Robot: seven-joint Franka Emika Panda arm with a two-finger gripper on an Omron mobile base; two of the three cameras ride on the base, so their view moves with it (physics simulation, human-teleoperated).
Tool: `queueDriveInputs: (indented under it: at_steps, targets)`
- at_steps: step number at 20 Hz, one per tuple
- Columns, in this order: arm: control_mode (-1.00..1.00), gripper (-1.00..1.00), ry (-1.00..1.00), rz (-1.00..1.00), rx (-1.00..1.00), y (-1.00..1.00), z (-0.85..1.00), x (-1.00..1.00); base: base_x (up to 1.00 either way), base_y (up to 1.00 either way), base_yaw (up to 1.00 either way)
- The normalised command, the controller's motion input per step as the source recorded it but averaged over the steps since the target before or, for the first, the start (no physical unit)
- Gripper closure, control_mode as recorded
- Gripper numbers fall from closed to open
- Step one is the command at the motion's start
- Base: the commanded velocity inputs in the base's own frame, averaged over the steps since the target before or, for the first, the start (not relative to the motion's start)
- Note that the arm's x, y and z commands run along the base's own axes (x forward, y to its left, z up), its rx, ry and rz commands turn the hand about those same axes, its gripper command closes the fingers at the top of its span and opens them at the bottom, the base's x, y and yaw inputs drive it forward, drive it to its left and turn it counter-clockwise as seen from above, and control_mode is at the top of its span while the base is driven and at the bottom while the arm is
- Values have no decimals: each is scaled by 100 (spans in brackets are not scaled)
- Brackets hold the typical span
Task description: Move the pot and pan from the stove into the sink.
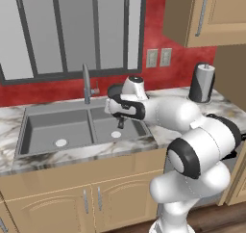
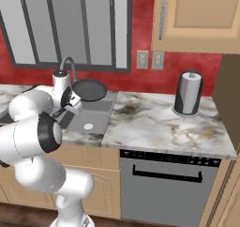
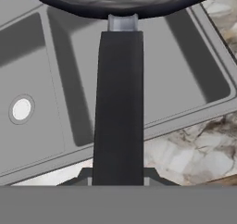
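- Two-finger pincer (image 3: 118, 179): apparently clamped on the long black handle of the shallow dark frying pan (image 2: 89, 90); fingertips largely hidden.
- Grey double-basin sink (image 1: 48, 131): directly below pincer and pan, which hangs above its right basin.

A red wall (image 2: 187, 64) and grey-framed window (image 1: 72, 30) stand beyond the gripper (image 1: 120, 123). Wood cabinets (image 1: 211, 13) hang up to its right, marbled counter (image 2: 159, 123) beneath.
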Motion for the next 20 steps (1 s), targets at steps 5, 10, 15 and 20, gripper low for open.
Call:
queueDriveInputs:
  at_steps: [5,10,15,20]
  targets:
    - [-100,100,1,0,6,1,-30,0,0,0,0]
    - [-100,100,0,-1,4,0,-25,7,0,0,0]
    - [-100,100,0,-3,3,3,-27,11,0,0,0]
    - [-100,100,0,-4,1,5,-25,17,0,0,0]
